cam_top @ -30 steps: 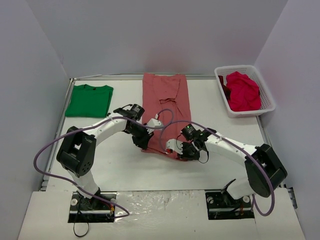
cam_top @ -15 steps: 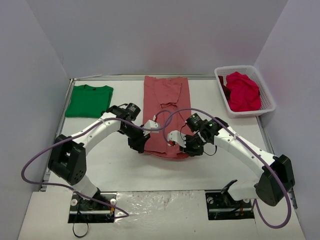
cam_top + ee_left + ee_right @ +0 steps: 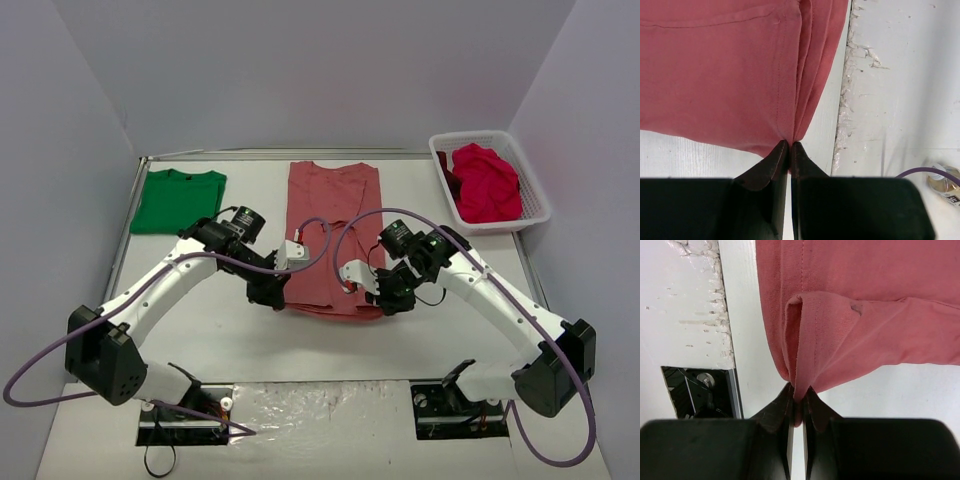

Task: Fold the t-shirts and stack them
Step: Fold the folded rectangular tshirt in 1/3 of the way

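My left gripper (image 3: 272,293) is pressed together on the lower left corner of the salmon-pink t-shirt (image 3: 330,225), pinching several layers of its edge. In the left wrist view the cloth fans upward out of my dark fingers (image 3: 771,167) and fills the upper left of the frame. My right gripper (image 3: 385,298) is closed the same way on the shirt's lower right corner, and the right wrist view shows a folded hem caught between its fingers (image 3: 777,412). The shirt lies in the centre of the overhead frame as a long band on the white table (image 3: 230,340), with its far end near the back edge and its near end held between my two grippers. The green t-shirt (image 3: 178,200) lies folded flat at the upper left, well apart. The crimson t-shirts (image 3: 487,182) are heaped in the white basket (image 3: 537,195) at the upper right.
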`<control>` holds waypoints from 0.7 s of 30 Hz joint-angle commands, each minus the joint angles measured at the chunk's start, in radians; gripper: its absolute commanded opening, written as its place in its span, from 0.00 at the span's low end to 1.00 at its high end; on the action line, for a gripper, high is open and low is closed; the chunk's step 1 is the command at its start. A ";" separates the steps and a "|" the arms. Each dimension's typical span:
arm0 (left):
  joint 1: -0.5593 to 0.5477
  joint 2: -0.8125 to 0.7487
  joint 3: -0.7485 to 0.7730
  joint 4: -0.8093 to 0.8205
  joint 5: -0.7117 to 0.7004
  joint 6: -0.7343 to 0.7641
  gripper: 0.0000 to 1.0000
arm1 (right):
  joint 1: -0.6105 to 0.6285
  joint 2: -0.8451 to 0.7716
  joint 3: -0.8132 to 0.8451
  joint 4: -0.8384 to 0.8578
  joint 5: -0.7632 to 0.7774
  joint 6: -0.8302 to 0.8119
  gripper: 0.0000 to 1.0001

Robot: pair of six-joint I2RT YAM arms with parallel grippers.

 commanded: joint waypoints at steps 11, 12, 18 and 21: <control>0.002 0.016 0.132 0.042 -0.106 -0.059 0.02 | -0.047 0.038 0.122 -0.080 0.020 -0.058 0.00; 0.002 0.018 0.138 0.052 -0.112 -0.070 0.02 | -0.061 0.044 0.128 -0.077 0.021 -0.063 0.00; 0.007 0.054 0.186 0.084 -0.159 -0.076 0.02 | -0.138 0.107 0.184 -0.056 0.009 -0.097 0.00; 0.007 0.070 0.203 0.110 -0.181 -0.082 0.02 | -0.167 0.150 0.215 -0.054 0.008 -0.117 0.00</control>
